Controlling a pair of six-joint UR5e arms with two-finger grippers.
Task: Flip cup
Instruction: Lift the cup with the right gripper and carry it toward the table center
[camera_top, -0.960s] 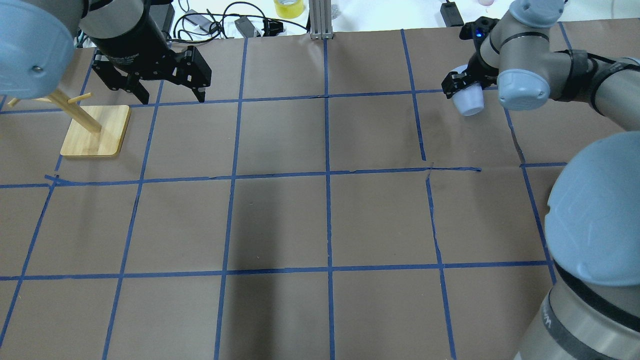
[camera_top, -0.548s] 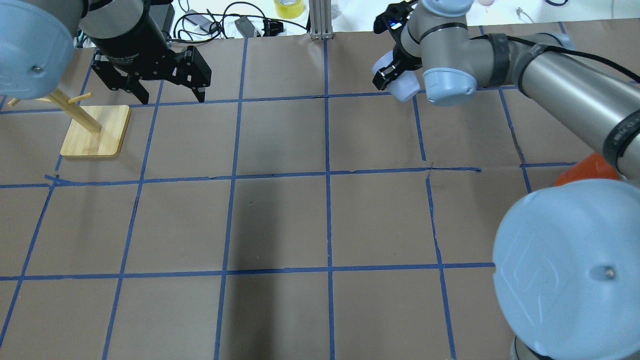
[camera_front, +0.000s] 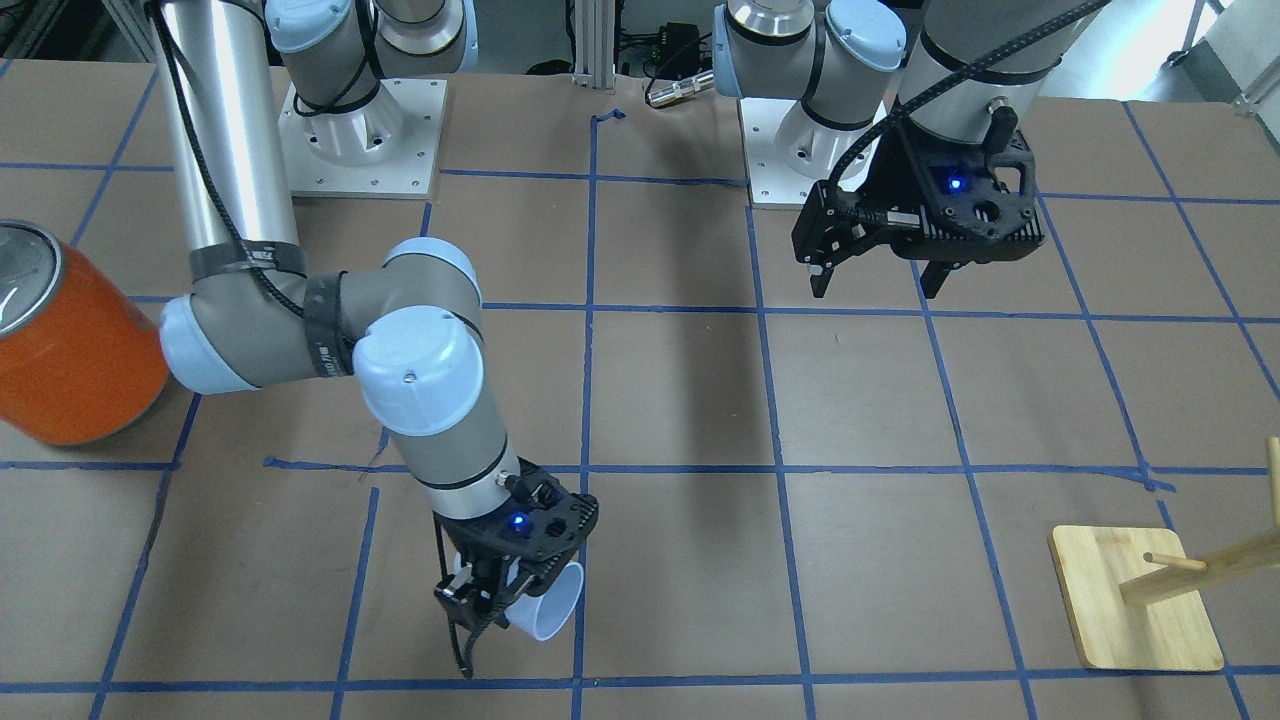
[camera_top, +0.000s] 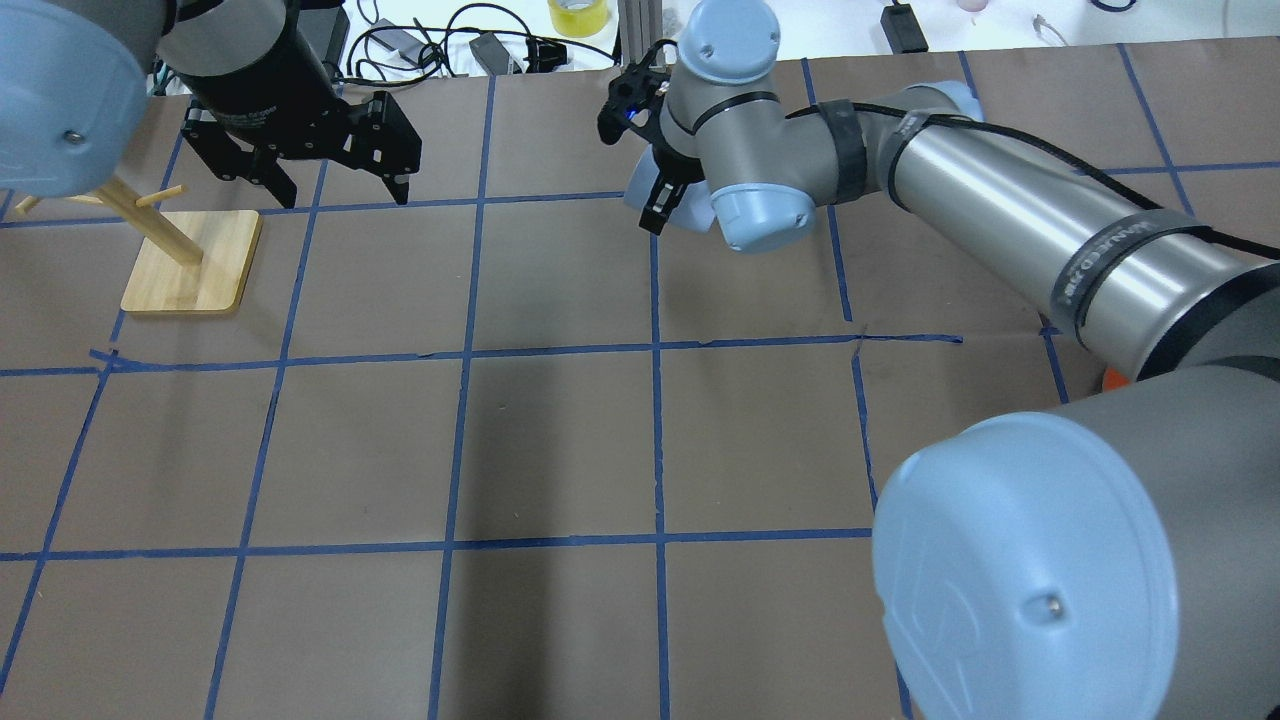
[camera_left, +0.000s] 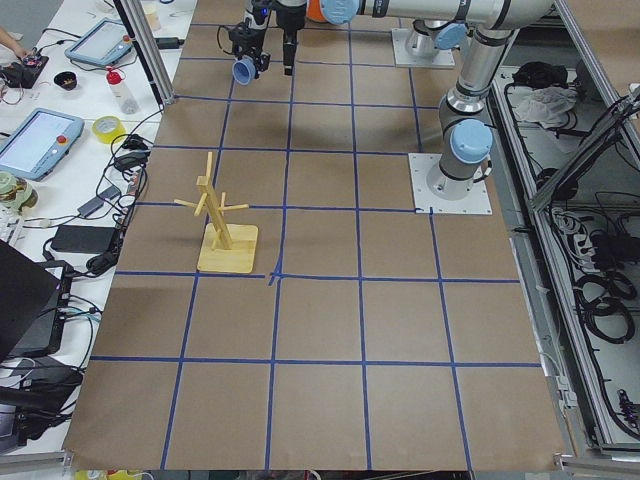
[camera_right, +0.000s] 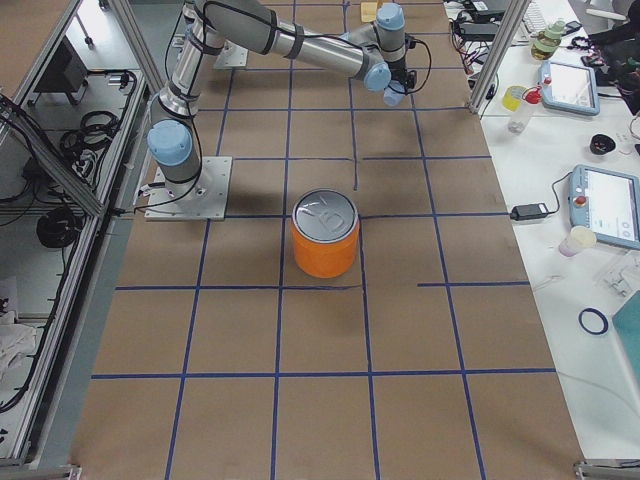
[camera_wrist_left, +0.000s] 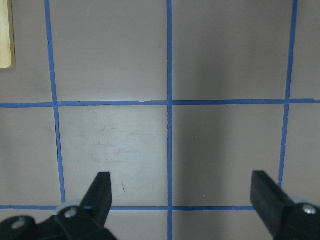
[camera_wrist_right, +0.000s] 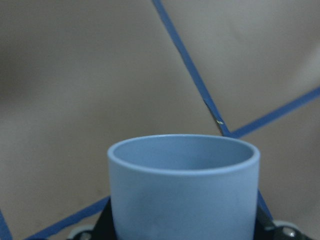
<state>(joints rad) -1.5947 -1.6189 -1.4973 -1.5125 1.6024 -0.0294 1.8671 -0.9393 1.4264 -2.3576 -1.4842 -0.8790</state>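
brown and taped into blue squares, your counter (camera_top: 560, 450) carries little. you'll find the right arm's fingers (camera_front: 480, 590) clamped on the cup (camera_front: 548, 606) low on its body. they hold it tilted near the middle of the counter's far edge, the one across from the robot, with its mouth pointing away from the arm. the left arm's fingers (camera_wrist_left: 102, 190) are spread wide apart, hanging above the counter to the left of its middle, away from the wooden rack (camera_top: 190, 262). an orange can (camera_right: 325, 250) stands upright towards the right-hand edge, well apart from the cup.
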